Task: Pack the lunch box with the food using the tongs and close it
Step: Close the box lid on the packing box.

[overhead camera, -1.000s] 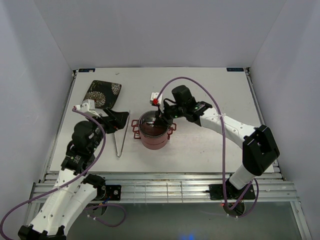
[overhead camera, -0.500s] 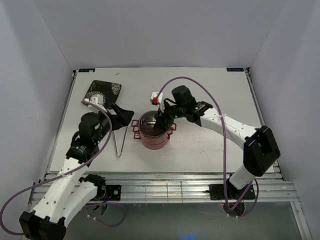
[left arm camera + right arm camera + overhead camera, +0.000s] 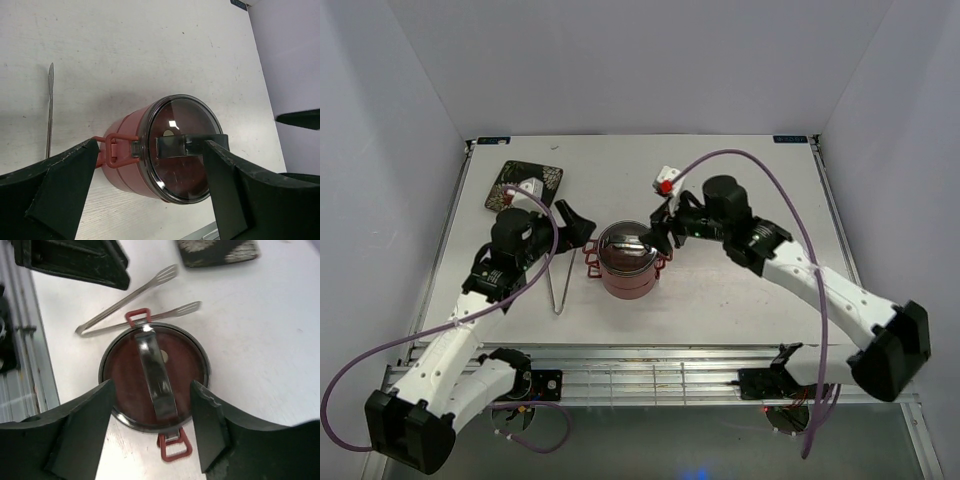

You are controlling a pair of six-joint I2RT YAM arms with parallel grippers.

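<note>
Top view first: the lunch box (image 3: 625, 262) sits stacked in the middle of the table (image 3: 740, 180) with its top lid (image 3: 625, 243) on. The tongs (image 3: 560, 275) lie flat just beside it on the left, not in anyone's grip. The patterned plate (image 3: 520, 182) is at the far left, half hidden by the arm. The left gripper (image 3: 578, 225) hovers near the box's left side, and the right gripper (image 3: 662, 236) is close in at the right rim. I can't spot any food anywhere, so I'm guessing it's all inside.

Left wrist view: the jaws are spread wide with nothing in them, framing the box from the side. The red side loops (image 3: 116, 150) stick out toward the left finger, and one tong tip is off to the left.

Right wrist view: looking straight down on the lid and its strap handle (image 3: 156, 375). These jaws are also apart and empty, one on each side of the box. I can't tell if either touches it.

What worries me is that the lid looks placed, but I can't see anything locking it. Both grippers are crowding one small tall stack. A sideways nudge from either could slide the lid off-centre, shove the stack into the tongs, or tip it. The two grippers could also bump each other.
</note>
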